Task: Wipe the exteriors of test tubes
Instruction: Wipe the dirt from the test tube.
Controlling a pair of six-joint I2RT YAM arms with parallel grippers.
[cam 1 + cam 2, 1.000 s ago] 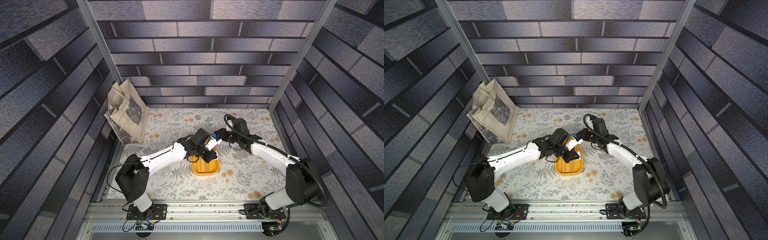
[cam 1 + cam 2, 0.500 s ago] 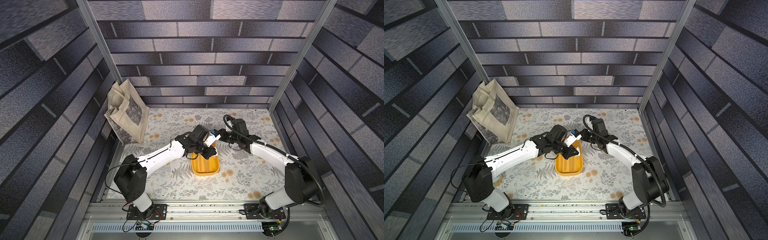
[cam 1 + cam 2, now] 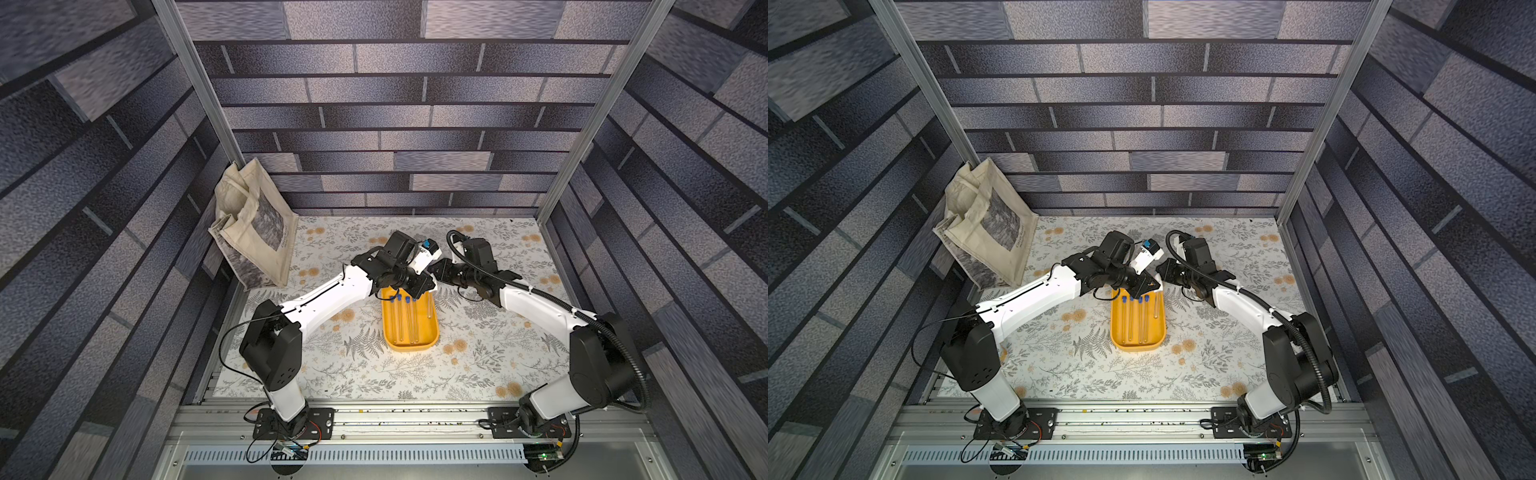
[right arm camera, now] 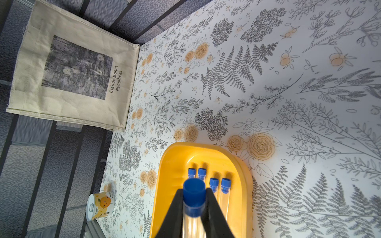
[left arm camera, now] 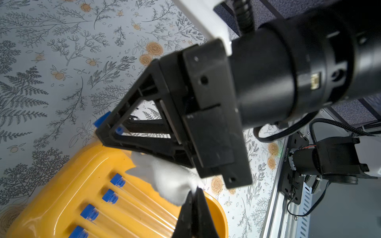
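My right gripper is shut on one test tube, its blue cap sticking out past the fingertips, above the far end of the yellow tray. Several more capped test tubes lie side by side in that tray. My left gripper is shut on a bunched white cloth, which reaches up against the underside of the right gripper's fingers. Whether the cloth touches the held tube is hidden. In both top views the two grippers meet over the tray's far end.
A cream tote bag leans in the back left corner. A small can with an orange on its label stands on the floral table left of the tray. The metal rail with both arm bases runs along the front edge.
My left gripper with the cloth has shifted a little toward the back, up beside the right gripper. The right arm has hardly moved.
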